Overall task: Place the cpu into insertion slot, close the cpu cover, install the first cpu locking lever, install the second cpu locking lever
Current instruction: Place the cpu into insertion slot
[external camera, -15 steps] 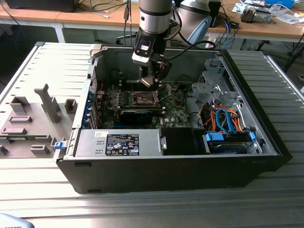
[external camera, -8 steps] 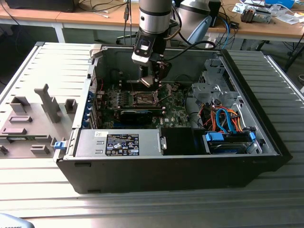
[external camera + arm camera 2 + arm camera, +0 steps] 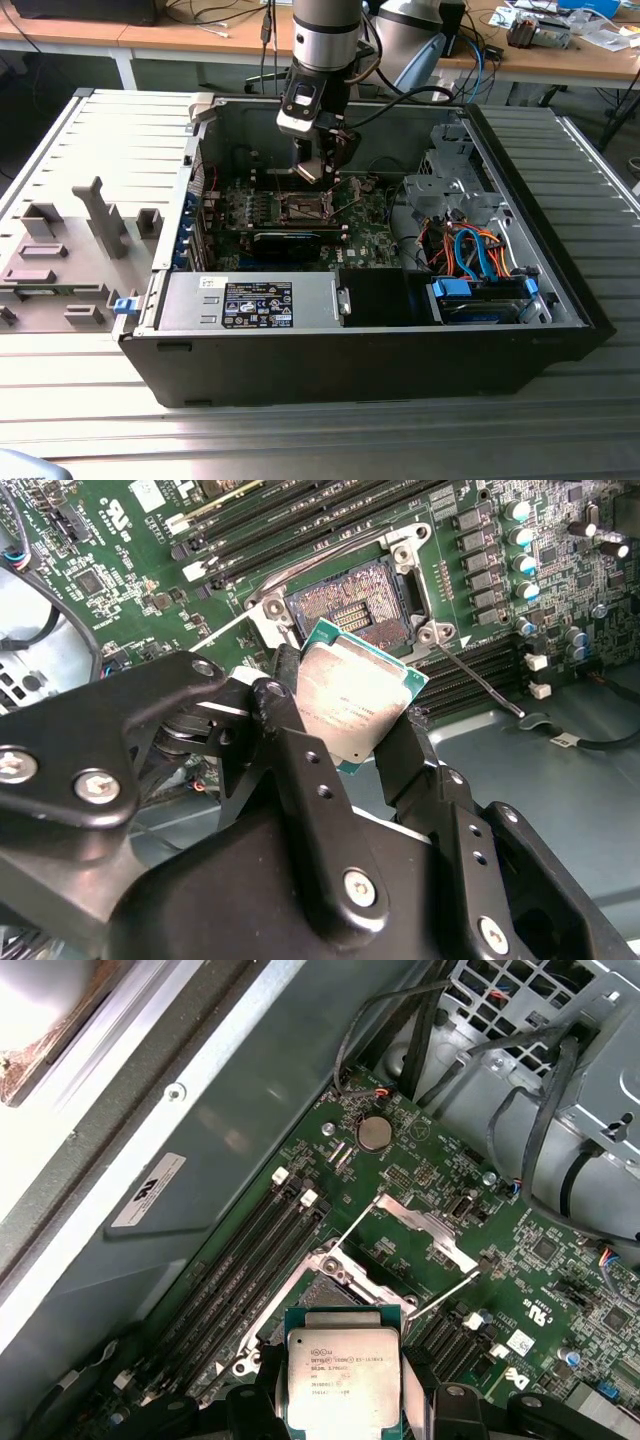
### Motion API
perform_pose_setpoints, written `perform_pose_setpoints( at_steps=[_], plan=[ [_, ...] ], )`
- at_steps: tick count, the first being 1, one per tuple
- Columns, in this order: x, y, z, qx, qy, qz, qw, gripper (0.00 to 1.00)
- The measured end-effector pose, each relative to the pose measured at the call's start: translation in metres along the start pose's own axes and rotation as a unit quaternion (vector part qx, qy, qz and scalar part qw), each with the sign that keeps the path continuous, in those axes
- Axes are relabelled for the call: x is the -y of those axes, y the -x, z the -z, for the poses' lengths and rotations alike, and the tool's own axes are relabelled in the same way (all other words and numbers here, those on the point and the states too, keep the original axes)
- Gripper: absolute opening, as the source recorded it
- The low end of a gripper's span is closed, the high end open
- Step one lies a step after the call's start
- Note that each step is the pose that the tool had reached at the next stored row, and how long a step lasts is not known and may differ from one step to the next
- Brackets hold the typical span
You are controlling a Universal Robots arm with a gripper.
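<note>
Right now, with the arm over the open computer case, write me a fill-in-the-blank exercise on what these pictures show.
1. The claw is shut on the ____.
2. The insertion slot is ____, with no chip seated in it.
3. The cpu cover is swung ____, off the slot.
4. The motherboard is ____ in colour.

Missing words: cpu; empty; open; green.
</note>
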State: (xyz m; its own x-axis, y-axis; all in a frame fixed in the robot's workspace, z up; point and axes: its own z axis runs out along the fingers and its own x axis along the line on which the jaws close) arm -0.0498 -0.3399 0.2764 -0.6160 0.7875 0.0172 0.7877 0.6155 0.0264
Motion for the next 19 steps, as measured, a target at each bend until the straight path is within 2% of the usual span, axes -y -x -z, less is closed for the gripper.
perform_pose_setpoints(
  at_steps=[19],
  plan=[
    [0.0,0.0,-0.0003,0.0005,0.0003,-0.018,0.99983,0.55]
  ],
)
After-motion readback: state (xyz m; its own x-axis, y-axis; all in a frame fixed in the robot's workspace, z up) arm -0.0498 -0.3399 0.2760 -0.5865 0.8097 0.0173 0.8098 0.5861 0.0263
